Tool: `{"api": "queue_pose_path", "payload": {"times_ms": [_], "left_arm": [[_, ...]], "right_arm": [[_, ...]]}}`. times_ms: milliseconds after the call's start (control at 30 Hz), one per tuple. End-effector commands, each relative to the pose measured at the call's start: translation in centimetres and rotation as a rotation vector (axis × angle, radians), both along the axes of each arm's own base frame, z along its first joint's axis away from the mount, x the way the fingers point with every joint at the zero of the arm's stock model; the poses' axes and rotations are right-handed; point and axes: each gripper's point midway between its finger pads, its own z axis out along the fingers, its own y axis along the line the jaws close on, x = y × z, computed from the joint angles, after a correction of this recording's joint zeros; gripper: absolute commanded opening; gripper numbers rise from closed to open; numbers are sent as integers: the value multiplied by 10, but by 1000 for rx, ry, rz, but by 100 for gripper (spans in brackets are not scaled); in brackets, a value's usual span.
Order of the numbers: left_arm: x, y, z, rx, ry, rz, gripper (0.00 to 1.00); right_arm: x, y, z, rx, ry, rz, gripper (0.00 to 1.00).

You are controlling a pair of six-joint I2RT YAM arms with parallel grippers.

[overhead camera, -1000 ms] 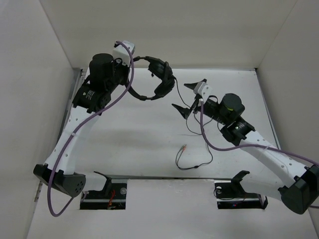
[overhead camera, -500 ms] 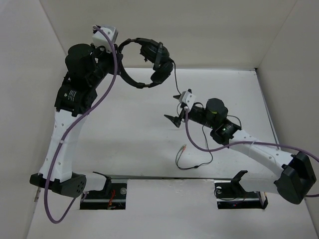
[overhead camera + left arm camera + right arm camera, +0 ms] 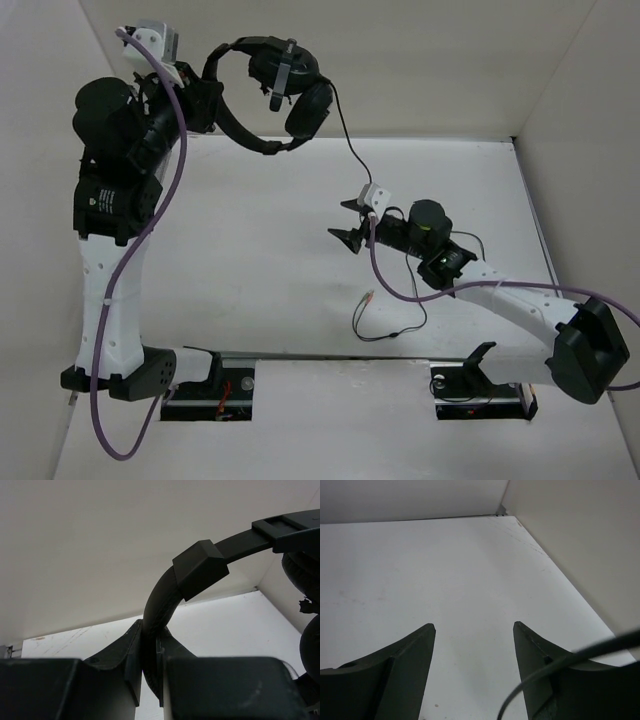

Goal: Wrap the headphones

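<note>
The black headphones (image 3: 285,85) hang high in the air at the back left, held by their headband (image 3: 165,592) in my left gripper (image 3: 212,95), which is shut on the band. Their thin black cable (image 3: 345,140) runs down from the earcups past my right gripper (image 3: 343,220) to the table, ending in pink/orange plugs (image 3: 369,296). My right gripper (image 3: 472,627) is open and empty above the table's middle, with the cable (image 3: 560,667) crossing over its right finger.
White walls enclose the table (image 3: 250,260) on the left, back and right. A loop of the cable (image 3: 395,330) lies on the table near the front. Purple arm cables (image 3: 165,200) hang along both arms.
My left arm has lifted the headphones up and to the left, with the cable still slack. My right gripper has moved a little left toward the table's middle and stayed open.
</note>
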Motion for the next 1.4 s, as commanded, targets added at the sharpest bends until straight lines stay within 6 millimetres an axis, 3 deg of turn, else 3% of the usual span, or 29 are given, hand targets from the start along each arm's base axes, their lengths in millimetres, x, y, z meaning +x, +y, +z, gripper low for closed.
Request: {"api": "queue_pose_path", "payload": {"times_ms": [0, 300, 567, 733, 933, 1000, 1067, 1100, 1233, 1367], "left_arm": [[-24, 5, 53, -110, -133, -25, 0], [-30, 17, 70, -193, -152, -18, 0], [-31, 24, 81, -240, -167, -18, 0], [-33, 29, 86, -249, -180, -7, 0], [-27, 31, 84, -249, -174, 3, 0], [-22, 33, 81, -252, -167, 11, 0], [-16, 35, 73, -252, -152, 23, 0], [-11, 36, 68, -248, -141, 34, 0], [13, 39, 29, -215, -74, 98, 0], [44, 38, -31, -144, 29, 187, 0]], "right_arm": [[-14, 9, 19, 67, -32, 74, 67], [-39, 5, -7, 39, 9, 153, 50], [-63, 8, -22, 35, 58, 239, 49], [-67, 7, -29, 23, 66, 251, 44], [-76, 1, -42, -13, 78, 271, 34], [-75, -3, -46, -34, 76, 259, 15], [-68, -10, -45, -60, 63, 219, 2], [-64, -14, -43, -78, 51, 199, 0], [-41, -40, -19, -163, -12, 98, 0], [-14, -67, 6, -324, -120, -31, 0]]}}
